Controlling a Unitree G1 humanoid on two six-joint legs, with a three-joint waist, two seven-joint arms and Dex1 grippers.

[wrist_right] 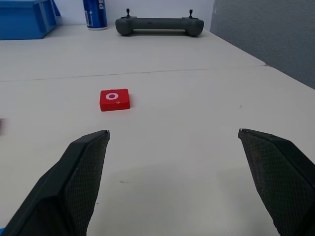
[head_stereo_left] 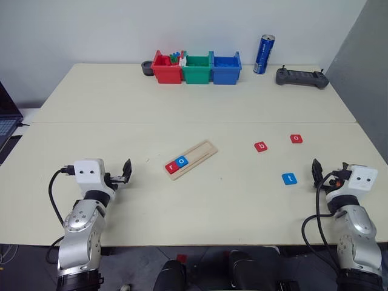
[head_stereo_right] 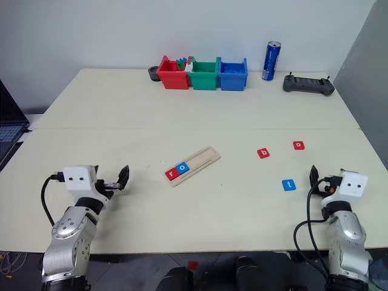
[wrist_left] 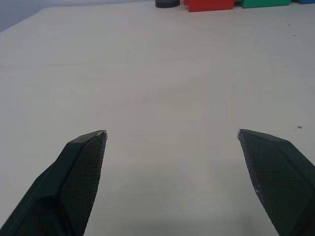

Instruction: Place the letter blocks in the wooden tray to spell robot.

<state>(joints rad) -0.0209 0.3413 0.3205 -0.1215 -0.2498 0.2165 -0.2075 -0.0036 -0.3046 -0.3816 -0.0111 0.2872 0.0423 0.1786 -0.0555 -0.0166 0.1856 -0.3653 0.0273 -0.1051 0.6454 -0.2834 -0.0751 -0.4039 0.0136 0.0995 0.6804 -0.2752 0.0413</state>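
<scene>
Tray (head_stereo_left: 191, 159) holds r and o overhead; both wrist views show spread end effectors.

We see the wooden tray (head_stereo_right: 193, 165) holding red r (head_stereo_right: 172, 174) and blue o (head_stereo_right: 182, 167); the blue tile (head_stereo_right: 289, 185) apart probably reads t.

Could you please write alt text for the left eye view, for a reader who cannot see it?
A pale wooden tray on a cream table holds a red r tile and a blue o tile; a red b tile, red o tile and blue t tile lie loose to its right. Both open black grippers, left and right, hover near the front edge.
</scene>
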